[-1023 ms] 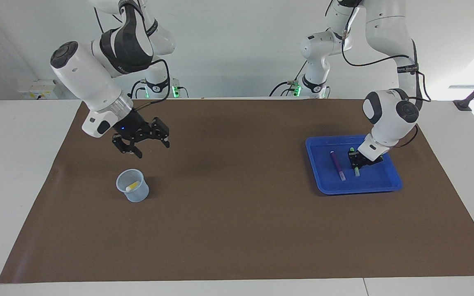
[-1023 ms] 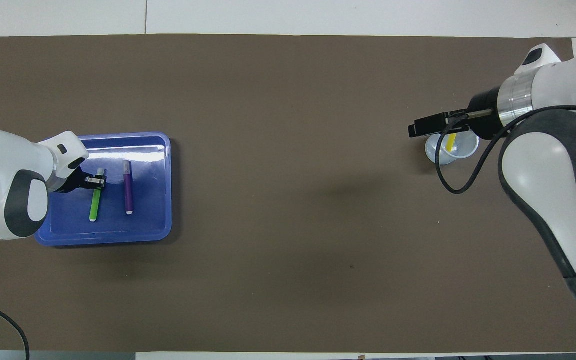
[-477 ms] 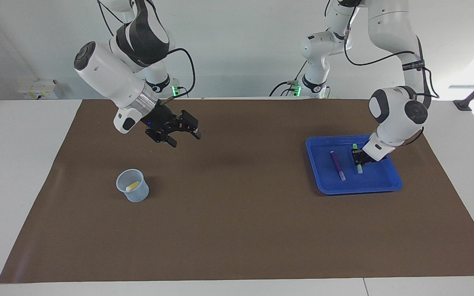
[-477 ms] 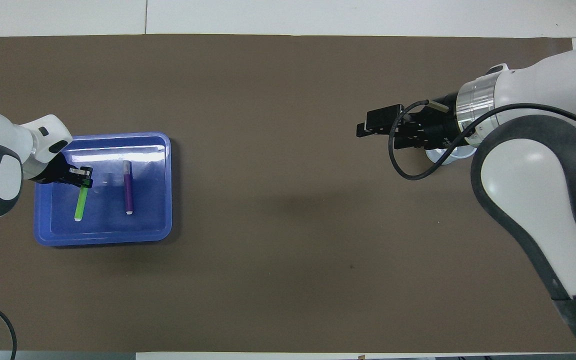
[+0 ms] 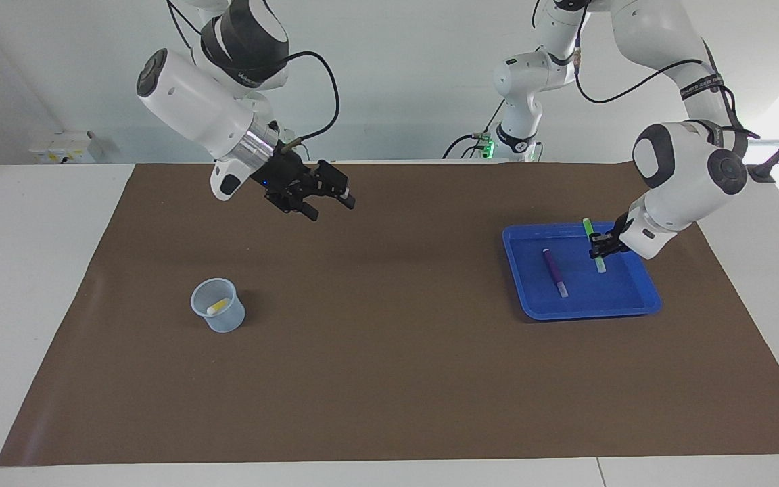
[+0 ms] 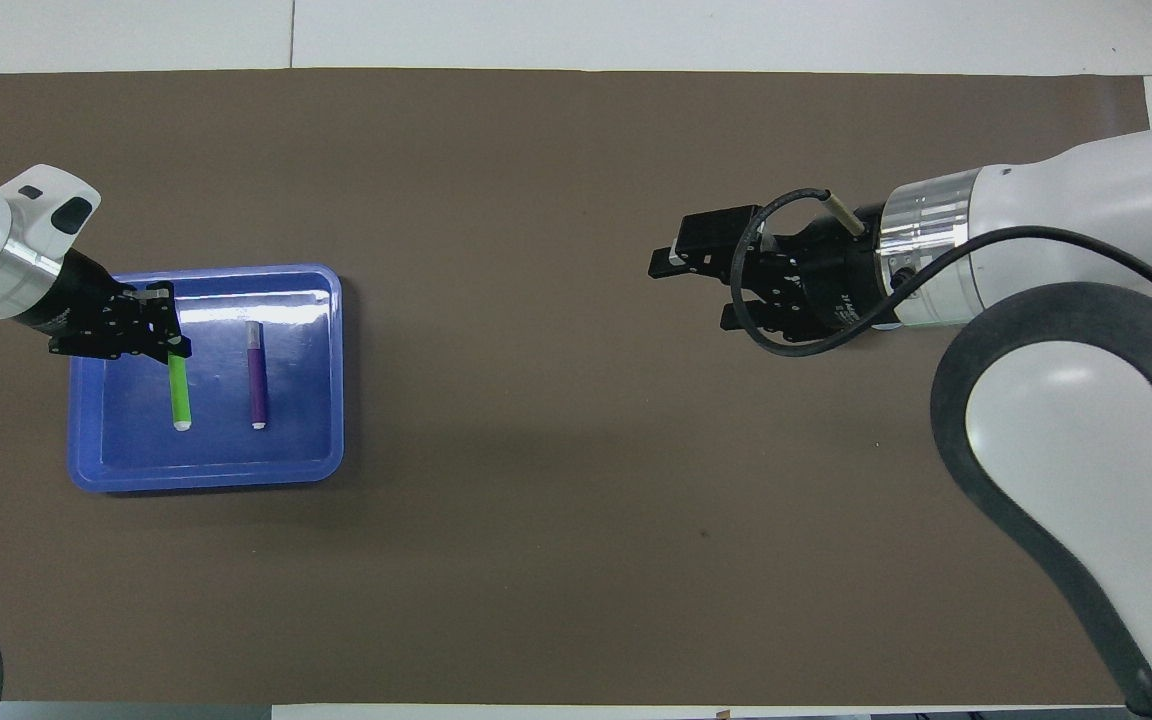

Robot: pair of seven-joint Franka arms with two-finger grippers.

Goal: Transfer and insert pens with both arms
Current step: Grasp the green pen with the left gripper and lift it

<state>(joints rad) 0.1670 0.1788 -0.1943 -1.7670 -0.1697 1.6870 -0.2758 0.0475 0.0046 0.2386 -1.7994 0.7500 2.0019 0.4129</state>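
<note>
Hiding most of the cup (image 5: pixel 218 305) in the overhead view, the right arm's wrist leaves it readable only from the facing view, where the pale cup stands on the brown mat (image 5: pixel 389 379) toward the right arm's end of the tabletop (image 5: pixel 38 284), with the yellow pen (image 5: pixel 214 308) lying slanted inside it. The right tool (image 5: pixel 330 203) hangs in the air over bare mat, its fingers spread apart and holding nothing.

The left tool (image 5: pixel 603 247) is clenched on the green pen (image 5: pixel 593 244) and carries it over the blue tray (image 5: pixel 589 312). The fingers cover only part of the pen, and much of its green body shows; whether its lower, pale tip touches the tray floor cannot be told. The purple pen (image 5: pixel 554 272) lies flat in the tray, beside the green one and apart from it, toward the table's middle.

The left arm's upper links are cut off at the picture edge in both views. Between tray and cup the mat lies wide open, as does the whole strip farther from the robots. The tray sits near the mat's edge at the left arm's end.
</note>
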